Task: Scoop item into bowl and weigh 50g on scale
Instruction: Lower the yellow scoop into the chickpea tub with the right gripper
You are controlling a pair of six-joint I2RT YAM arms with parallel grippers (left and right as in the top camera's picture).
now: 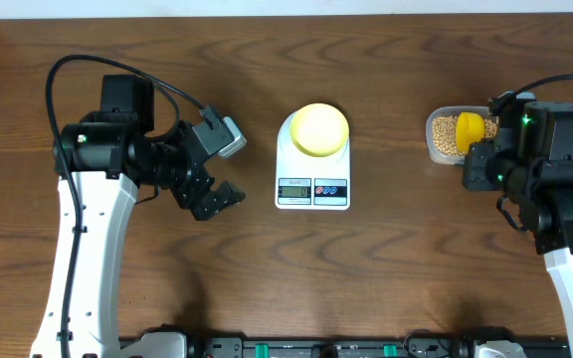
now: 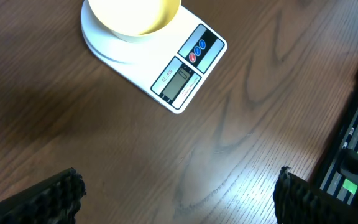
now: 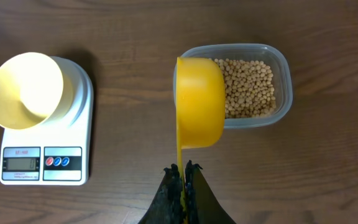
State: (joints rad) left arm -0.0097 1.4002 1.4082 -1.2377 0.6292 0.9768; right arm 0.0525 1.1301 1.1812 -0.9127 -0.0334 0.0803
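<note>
Your left fingers point(image 2: 42, 202) stand wide apart and hold nothing. One sits in each lower corner of the left wrist view, with bare table point(image 2: 135, 143) between them. In the overhead view the left gripper point(image 1: 217, 167) hangs at centre left, well apart from everything the task needs.

At the middle of the overhead frame is the scale point(image 1: 312, 189), with the bowl point(image 1: 319, 129) on its round platform. From the right wrist view you can see into the bowl, and it looks empty. The display is too small to read.

Further right is the clear tub point(image 3: 279, 65), with the beans point(image 3: 248, 87) spread across it. The scoop point(image 3: 201, 102) hangs over the tub's middle. Its cup is turned so that you see its rounded back, and the mouth seems to face left. You cannot tell whether anything is in it.

The right gripper point(image 3: 183, 173) is clamped tight on the scoop's thin handle at the bottom centre of the right wrist view. The handle's long axis runs straight up the frame from the jaws to the cup.

So the beans lie beneath the cup, and the bowl lies well to the left, at about the same height in the frame. The right arm is by far the nearer to the beans. The next move probably needs a downward sweep into the beans, then a level carry leftward across the open table to the bowl.
</note>
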